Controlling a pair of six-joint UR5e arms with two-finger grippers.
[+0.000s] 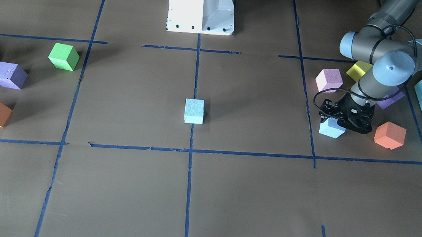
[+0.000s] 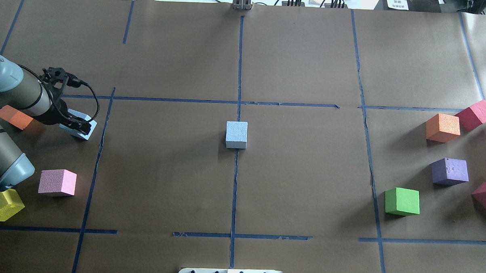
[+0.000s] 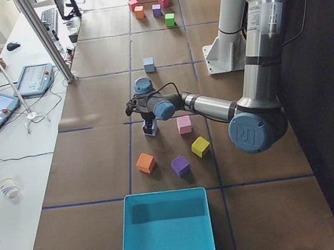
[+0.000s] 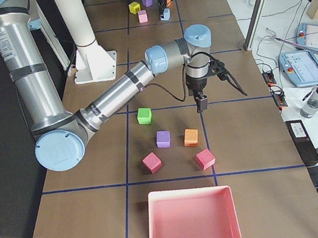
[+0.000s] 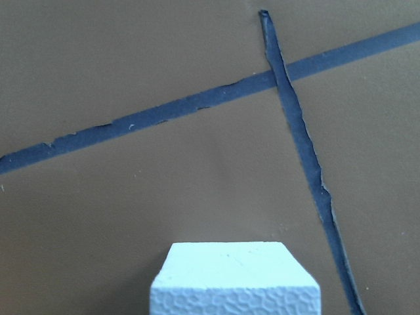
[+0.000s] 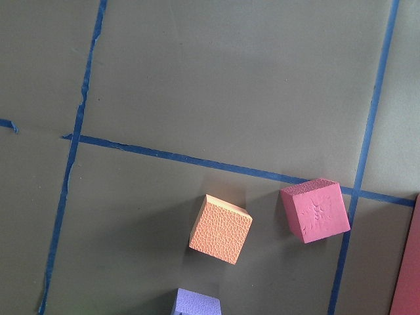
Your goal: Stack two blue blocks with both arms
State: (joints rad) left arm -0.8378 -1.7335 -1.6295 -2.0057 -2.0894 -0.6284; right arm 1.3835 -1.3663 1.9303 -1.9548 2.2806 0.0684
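Pale blue block [image 1: 329,130] sits right under the left end effector [image 1: 344,124], touching it; whether it is clamped, I cannot tell.

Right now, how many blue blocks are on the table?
2 blue blocks: one in the middle on the tape line, the other at the left gripper. None seems hidden.

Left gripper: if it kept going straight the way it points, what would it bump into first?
The pale blue block. The left gripper points down with that block directly under its fingers. It looks to be right at the block, though contact is unclear.
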